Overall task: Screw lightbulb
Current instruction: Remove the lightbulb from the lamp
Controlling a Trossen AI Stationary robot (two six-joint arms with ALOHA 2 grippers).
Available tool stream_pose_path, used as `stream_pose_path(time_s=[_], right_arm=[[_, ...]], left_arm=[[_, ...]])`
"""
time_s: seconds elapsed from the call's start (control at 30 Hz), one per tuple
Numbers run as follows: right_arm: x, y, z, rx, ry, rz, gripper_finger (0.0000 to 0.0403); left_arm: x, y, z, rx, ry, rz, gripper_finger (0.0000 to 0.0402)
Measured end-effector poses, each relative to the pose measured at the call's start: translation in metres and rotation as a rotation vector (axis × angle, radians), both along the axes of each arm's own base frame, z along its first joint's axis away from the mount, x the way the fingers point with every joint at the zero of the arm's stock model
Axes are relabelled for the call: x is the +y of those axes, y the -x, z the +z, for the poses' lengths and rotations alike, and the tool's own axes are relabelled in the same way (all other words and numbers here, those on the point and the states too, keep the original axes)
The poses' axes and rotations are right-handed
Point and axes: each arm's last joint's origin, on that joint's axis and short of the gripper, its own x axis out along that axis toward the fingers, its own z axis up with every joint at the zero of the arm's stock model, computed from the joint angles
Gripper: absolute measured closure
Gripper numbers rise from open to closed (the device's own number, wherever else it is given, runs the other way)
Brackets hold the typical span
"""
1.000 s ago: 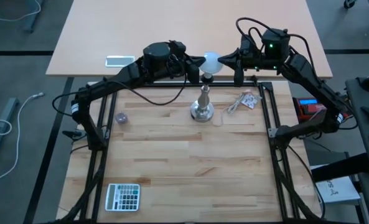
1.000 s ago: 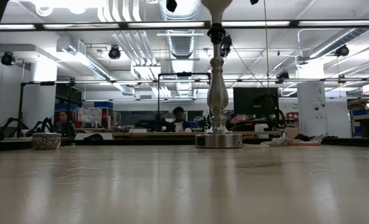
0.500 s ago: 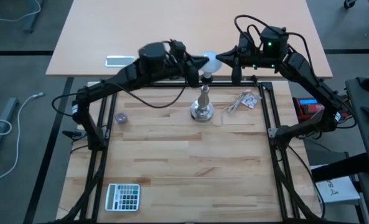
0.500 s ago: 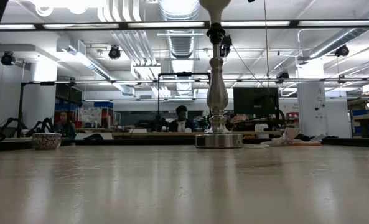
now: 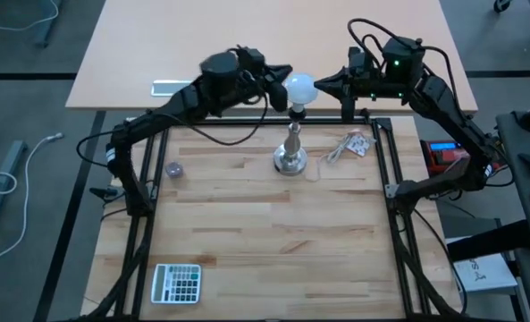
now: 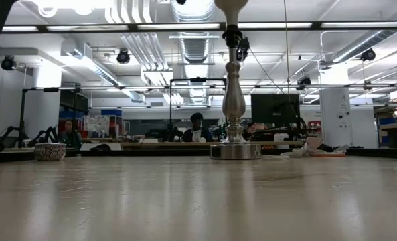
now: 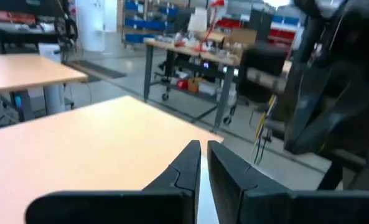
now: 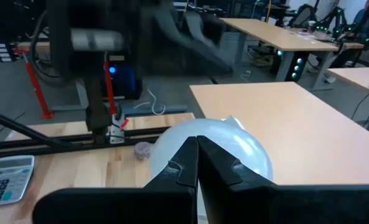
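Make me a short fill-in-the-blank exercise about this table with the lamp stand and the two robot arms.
1. The round white frosted lightbulb sits on top of the silver metal ____.
2. The white calculator lies near the table's front-____ corner in the high view.
3. The right gripper has its jaws ____.
4. The left gripper and the right one flank the ____.

Missing words: stand; left; shut; lightbulb

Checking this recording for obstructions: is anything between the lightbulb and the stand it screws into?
Nothing visible. In the high view the lightbulb already sits atop the silver stand, with the left gripper and right gripper, both shut, flanking it.
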Motion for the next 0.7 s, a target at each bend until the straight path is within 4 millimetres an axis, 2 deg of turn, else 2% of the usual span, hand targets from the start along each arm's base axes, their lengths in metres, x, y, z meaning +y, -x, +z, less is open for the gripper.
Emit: stream_pose_path(time_s=[0.27, 0.5, 0.7], right_arm=[[-0.002, -0.003, -0.009, 0.029, -0.016, 0.001, 0.0403], [-0.006, -0.008, -0.025, 0.060, -0.038, 0.006, 0.0403], [-0.007, -0.009, -0.028, 0.072, -0.027, 0.008, 0.0403]], left_arm=[[0.008, -0.010, -0.018, 0.034, 0.038, 0.011, 0.0381], [0.007, -0.010, -0.020, 0.044, 0.054, 0.008, 0.0381], [0.008, -0.016, -0.025, 0.051, 0.062, 0.008, 0.0381]])
